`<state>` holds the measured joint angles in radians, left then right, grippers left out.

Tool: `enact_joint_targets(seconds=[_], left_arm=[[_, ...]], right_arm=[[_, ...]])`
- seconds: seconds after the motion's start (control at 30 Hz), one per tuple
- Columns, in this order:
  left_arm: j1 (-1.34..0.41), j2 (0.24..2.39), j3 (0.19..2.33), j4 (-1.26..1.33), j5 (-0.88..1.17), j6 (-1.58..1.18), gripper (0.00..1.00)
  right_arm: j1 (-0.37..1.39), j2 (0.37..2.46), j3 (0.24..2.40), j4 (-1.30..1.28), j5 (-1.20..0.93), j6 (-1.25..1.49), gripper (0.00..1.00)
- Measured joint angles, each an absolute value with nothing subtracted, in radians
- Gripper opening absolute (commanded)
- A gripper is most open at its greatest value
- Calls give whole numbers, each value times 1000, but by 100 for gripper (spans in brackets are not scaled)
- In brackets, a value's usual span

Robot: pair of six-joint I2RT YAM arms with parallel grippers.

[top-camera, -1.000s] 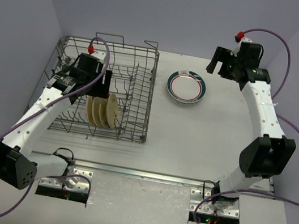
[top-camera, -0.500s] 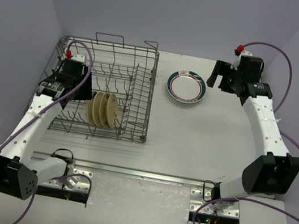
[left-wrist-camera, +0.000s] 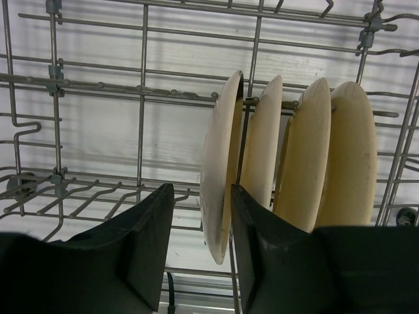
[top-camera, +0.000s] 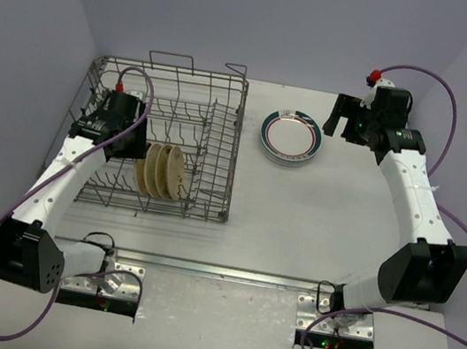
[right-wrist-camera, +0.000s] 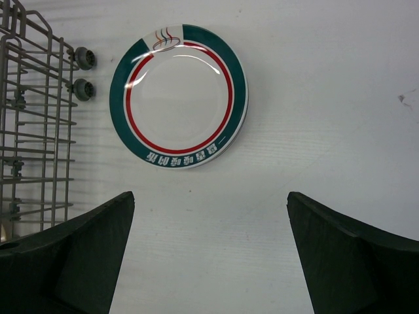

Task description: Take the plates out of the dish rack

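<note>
Four tan plates [left-wrist-camera: 308, 163] stand on edge in the dish rack [top-camera: 221, 150], at the left of the top view; these are left to unload. Banded plates [top-camera: 291, 137] lie stacked on the bench [top-camera: 322, 234], upper centre; their count cannot be told from above. Task judged partly done. Left claw [left-wrist-camera: 201, 196]: jaws narrow, either side of the leftmost plate [left-wrist-camera: 219, 163], grip not confirmed. Right claw [right-wrist-camera: 209, 196]: wide, empty, right of the stack
</note>
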<state>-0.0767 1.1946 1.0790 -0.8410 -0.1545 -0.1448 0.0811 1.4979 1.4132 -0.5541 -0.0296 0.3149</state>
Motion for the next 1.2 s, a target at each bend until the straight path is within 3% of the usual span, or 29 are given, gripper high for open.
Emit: enact_joint_targets(seconds=[0.3, 0.37, 0.5, 0.93, 1.1, 1.2], left_arm=[[-66, 1282, 1079, -863, -133, -133, 26], [-66, 1292, 1083, -869, -125, -131, 14], [-67, 1314, 1116, -903, -110, -106, 1], [-62, 1320, 1387, -1037, -156, -67, 0], [-59, 1265, 1565, -992, -169, -46, 0], [-59, 1213, 1617, -962, -70, 13, 0]], right_arm=[[81, 1499, 1414, -554, -30, 314, 99], [81, 1499, 1414, -555, -30, 314, 99], [81, 1503, 1419, -556, -34, 314, 99], [86, 1506, 1441, -554, -107, 321, 99], [96, 1491, 1440, -514, -252, 319, 98], [109, 1471, 1437, -456, -429, 332, 96]])
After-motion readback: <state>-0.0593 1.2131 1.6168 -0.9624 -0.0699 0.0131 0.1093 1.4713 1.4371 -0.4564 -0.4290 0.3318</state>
